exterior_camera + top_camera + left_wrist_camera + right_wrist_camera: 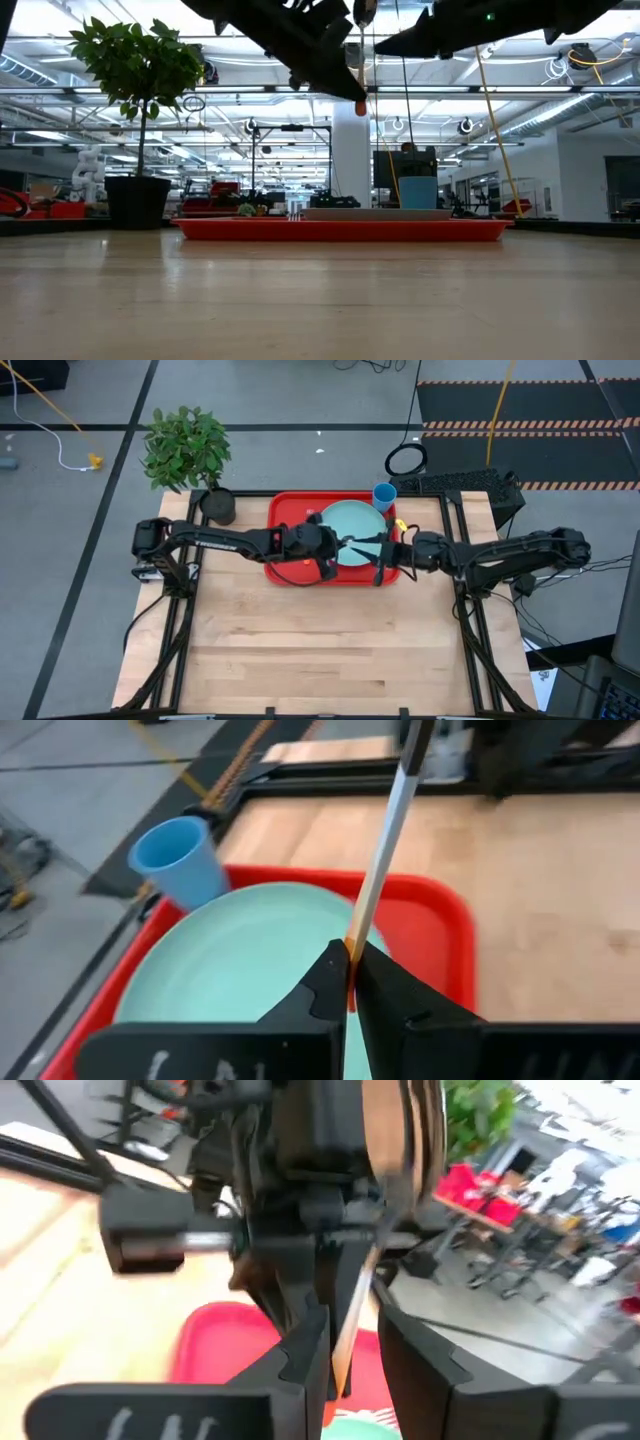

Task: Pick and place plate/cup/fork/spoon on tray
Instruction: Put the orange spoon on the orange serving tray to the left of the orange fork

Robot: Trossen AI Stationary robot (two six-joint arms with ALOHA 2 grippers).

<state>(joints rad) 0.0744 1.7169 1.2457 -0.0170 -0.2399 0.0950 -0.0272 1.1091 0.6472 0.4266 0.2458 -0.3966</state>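
handover over tray [285, 510] | left end effector [350, 982] clenched on utensil [385, 840] at orange handle, head unseen, fork/spoon unclear | right end effector [345, 1345] astride shaft, grip unclear | plate [352, 525] on tray, cup [384, 495] at far rim | held clear of counter [320, 650]

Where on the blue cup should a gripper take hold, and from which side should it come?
Grip the cup by its wall near the rim, coming from above. It stands upright with its mouth open upward, and the plate lies close beside it, so a sideways approach looks crowded.
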